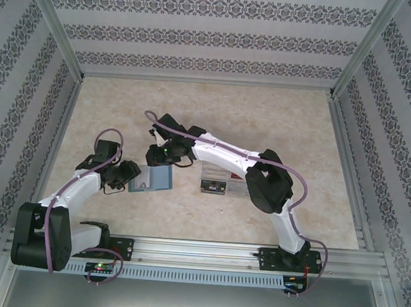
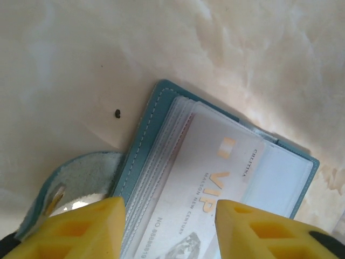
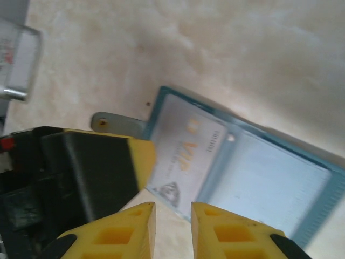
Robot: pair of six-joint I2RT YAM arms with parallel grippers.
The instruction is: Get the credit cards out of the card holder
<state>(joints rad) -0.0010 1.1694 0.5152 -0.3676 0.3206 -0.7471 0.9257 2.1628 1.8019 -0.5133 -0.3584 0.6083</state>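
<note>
An open teal card holder (image 1: 152, 179) is lying flat on a marble-patterned table (image 1: 279, 117), between two robot grippers. A pale card (image 2: 215, 183) printed "VIP" is sitting inside one of the holder's clear sleeves. The left gripper (image 2: 170, 229) is straddling the sleeves with its yellow fingers apart; whether it is pinching them is unclear. The right gripper (image 3: 168, 216) is at the holder's edge, fingers nearly together, and it is not grasping anything. A clear plastic box (image 1: 214, 179) is sitting nearby.

Holder (image 2: 144, 135): matt, leather-like, stitched edge; sleeves (image 2: 283, 175) glossy clear plastic. Card (image 2: 213, 172): smooth glossy plastic. Tabletop (image 2: 81, 54): smooth, faint sheen.
</note>
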